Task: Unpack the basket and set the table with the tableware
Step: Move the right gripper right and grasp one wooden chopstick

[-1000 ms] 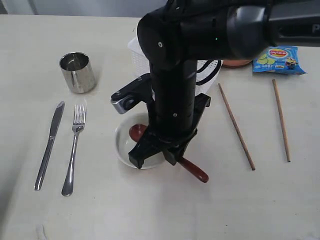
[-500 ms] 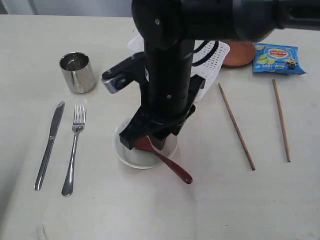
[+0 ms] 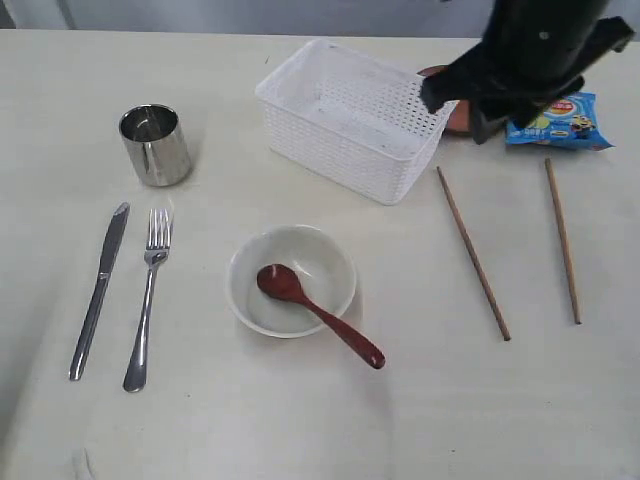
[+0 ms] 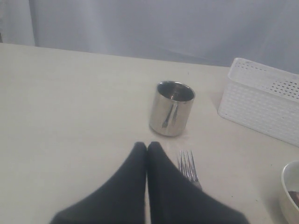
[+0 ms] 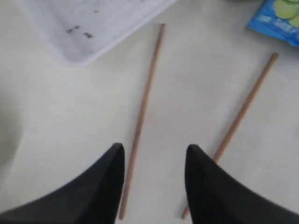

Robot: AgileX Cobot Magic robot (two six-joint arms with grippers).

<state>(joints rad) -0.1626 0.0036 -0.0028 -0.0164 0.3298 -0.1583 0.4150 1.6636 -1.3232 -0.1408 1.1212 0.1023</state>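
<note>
In the exterior view we see the white perforated plastic basket [image 3: 345,150] standing at the far side of the pale cream table [image 3: 300,430]. Left of it stands the shiny steel cup [image 3: 155,145], and nearer to the camera the steel knife [image 3: 98,290] and the steel fork [image 3: 148,300] lie side by side. The pale grey-white bowl [image 3: 240,285] stands in the middle of the table. The dark red spoon [image 3: 320,315] has its head inside the bowl and its handle leaning over the rim. Right of the basket the two wooden chopsticks [image 3: 473,252] lie well apart (not as a pair), with the blue snack packet [image 3: 560,120] beyond them. The black right arm [image 3: 540,40] hangs over the basket's right corner and hides most of the round brown plate [image 3: 460,122]. In the left wrist view the left gripper [image 4: 147,145] is closed, its fingers pressed together and holding nothing, near the cup and the fork. In the right wrist view the right gripper [image 5: 155,148] is partly open and empty above the chopsticks.
</note>
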